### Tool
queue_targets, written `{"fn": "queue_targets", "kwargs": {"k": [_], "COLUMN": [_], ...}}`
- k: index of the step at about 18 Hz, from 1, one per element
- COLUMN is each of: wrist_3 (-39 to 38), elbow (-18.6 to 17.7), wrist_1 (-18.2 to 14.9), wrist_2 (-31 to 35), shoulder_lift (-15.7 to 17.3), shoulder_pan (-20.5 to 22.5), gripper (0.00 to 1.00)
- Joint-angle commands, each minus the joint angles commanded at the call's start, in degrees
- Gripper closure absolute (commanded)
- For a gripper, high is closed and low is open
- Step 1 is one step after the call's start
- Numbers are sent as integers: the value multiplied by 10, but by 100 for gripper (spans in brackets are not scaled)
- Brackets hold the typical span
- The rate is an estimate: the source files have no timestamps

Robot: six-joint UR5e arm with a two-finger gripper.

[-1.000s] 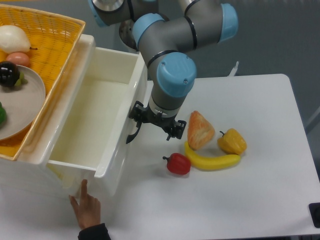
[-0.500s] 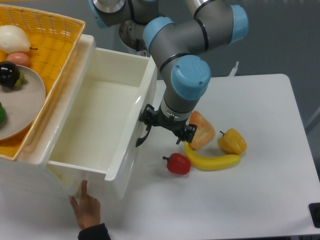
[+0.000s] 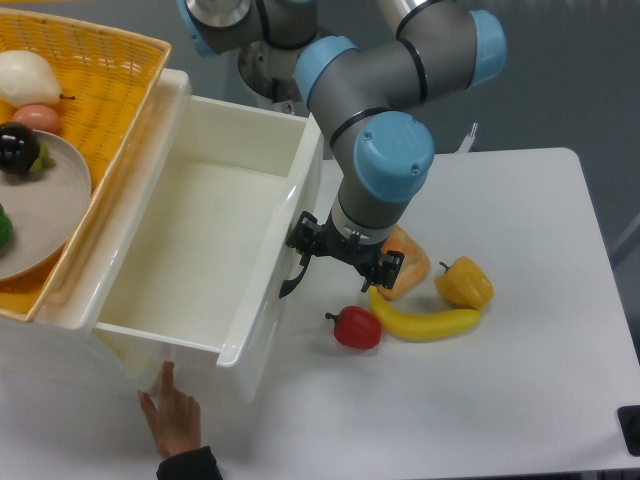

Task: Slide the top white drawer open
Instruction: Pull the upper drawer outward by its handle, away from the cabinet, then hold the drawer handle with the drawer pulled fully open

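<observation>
**Top drawer pulled out, gripper at its handle**

White surface [image 3: 520, 380] against a grey wall. On the left stands a white cabinet with the top white drawer [image 3: 200, 250], a glossy deep rectangular plastic tray, slid well out toward the right; its inside shows bare white walls and floor. The curved black handle [image 3: 293, 275] sits on the drawer's front face.

The grey-and-blue robot arm [image 3: 385, 170] reaches down from the top of the frame. Its black gripper [image 3: 340, 255] is right at the drawer front, beside the handle. Fingers are seen from above and partly hidden by the wrist, but the gripper stands wide open, not closed on the handle.

A yellow woven basket [image 3: 120, 80] rests on top of the cabinet at upper left, holding a grey plate [image 3: 45, 205], a white pear-shaped piece [image 3: 28, 77], a dark round fruit [image 3: 18, 148] and a pinkish piece [image 3: 37, 117].

Right of the drawer on the surface: an orange wedge-shaped toy [image 3: 410, 262] partly under the gripper, a yellow toy banana [image 3: 425, 322], a small red toy pepper [image 3: 356, 328] and a yellow toy pepper [image 3: 465, 283], grouped close together.

A human hand [image 3: 172, 420] at the bottom edge touches the cabinet's lower front corner, one finger pointing up.
</observation>
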Motion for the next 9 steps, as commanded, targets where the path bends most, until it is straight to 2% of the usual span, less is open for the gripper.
{"fn": "queue_targets", "kwargs": {"k": [9], "wrist_3": [-1], "elbow": [11], "wrist_1": [-1], "wrist_2": [-3], "shoulder_lift": [-11], "shoulder_pan": [13], "gripper": [0]}}
